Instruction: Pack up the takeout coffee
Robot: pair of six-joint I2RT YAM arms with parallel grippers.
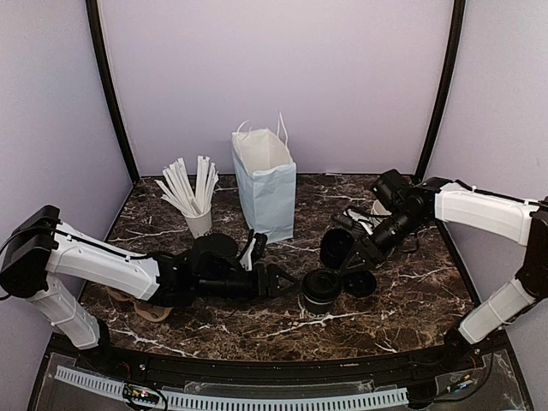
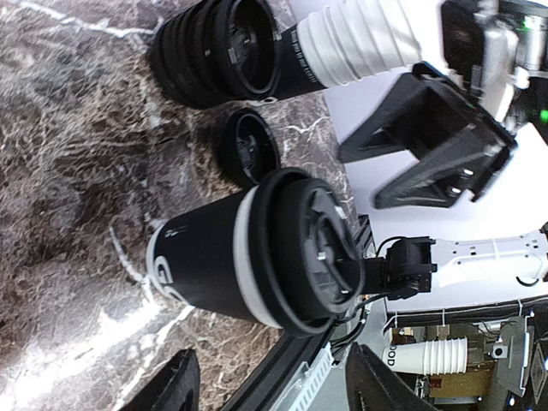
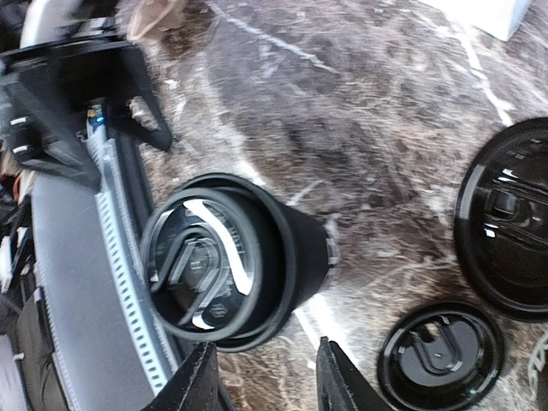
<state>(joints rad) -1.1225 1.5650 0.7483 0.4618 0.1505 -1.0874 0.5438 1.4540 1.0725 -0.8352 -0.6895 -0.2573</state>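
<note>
**Coffee stands free; both pincers released**

Counter [image 1: 411,321]: dark marble.

Bag [image 1: 265,188]: upright at back centre, mouth up, well apart from the coffee.

Left pincer [image 2: 278,390]: released, fingers spread, level with the cup wall and just short of it. Holds nothing.

Right pincer [image 3: 265,381]: released too, fingers apart, near the cup on its right side. Nothing between the fingers.

Coffee [image 1: 321,291]: upright near front centre of the counter, lid on, between the two pincers. It appears to touch neither.

Lid stack [image 1: 336,247] lies behind the cup to its right. A loose lid [image 1: 360,282] lies flat just beside the cup.

Judgement: the step in hand is the first grasp.
- The left pincer looks better lined up, so ease it forward until the cup wall sits between the fingers.
- Close on the paper below the lid rim, and only lightly. Paper likely dents, and a hard squeeze could pop the lid.
- Keep the cup upright, lift it above the bag rim, then lower it straight in.
- The right pincer should stay off the cup; it might steady the bag mouth.
- Avoid dragging the loose lid.

Not readable:
- The bag's inside is hidden.
- Cannot tell whether the cup is filled.
- The lid's seating cannot be confirmed from these views.
- Both wrist views cut the fingers off at the bottom edge.
- The right wrist view is somewhat blurred.
</note>
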